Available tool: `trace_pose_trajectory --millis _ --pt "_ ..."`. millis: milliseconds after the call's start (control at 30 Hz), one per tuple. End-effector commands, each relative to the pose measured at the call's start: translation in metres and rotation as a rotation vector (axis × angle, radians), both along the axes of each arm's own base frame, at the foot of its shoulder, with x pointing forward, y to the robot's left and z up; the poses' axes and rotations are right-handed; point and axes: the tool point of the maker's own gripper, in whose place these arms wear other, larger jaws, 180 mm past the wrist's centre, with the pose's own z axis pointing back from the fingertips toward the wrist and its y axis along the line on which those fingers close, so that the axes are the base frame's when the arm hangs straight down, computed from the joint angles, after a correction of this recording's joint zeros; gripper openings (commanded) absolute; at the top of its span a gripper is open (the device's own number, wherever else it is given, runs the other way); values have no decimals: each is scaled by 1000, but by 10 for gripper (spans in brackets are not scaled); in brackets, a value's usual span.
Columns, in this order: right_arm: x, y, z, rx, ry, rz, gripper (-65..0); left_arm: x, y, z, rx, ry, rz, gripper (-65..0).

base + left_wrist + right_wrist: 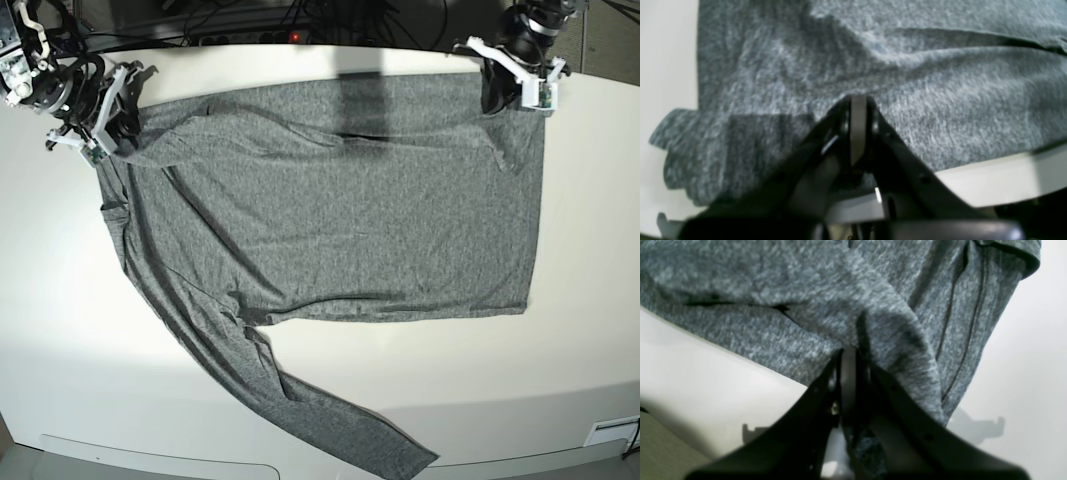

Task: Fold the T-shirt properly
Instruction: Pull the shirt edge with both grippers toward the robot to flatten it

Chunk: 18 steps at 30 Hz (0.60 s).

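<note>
Grey speckled knit fills most of what we see: the T-shirt [330, 210] lies spread across the white table [590, 260], its body flat in the middle and one long sleeve [300, 400] trailing toward the near edge. Our left gripper [858, 100] is clamped on the fabric at the far corner on the base view's right; its wrist view shows the jaws pressed together with cloth pinched between them and a fold rising just above. Our right gripper [848, 351] is likewise closed on the shirt, at the far corner on the base view's left, where the cloth bunches into ridges beside a stitched seam.

We judge that both arms hold the far edge at its two ends so the shirt can be lifted or drawn as one sheet, keeping it taut between them and avoiding a skewed fold. The loose sleeve near the front is not held and looks likely to drag or twist when the body moves. The fold proper seems not yet made, since the body lies in a single open layer.

Beyond the shirt, cables [250, 20] run behind the table's far edge. No containers are in view.
</note>
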Motion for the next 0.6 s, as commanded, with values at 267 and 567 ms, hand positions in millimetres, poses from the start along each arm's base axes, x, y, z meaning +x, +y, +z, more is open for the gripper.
trace_pose_trajectory --millis 267,567 --pt "-45 -24 -5 -92 91 -69 -650 -10 22 2 134 102 1 -650" --pt "-14 -54 31 -65 -133 -272 -650 11 18 25 135 16 -12 -650"
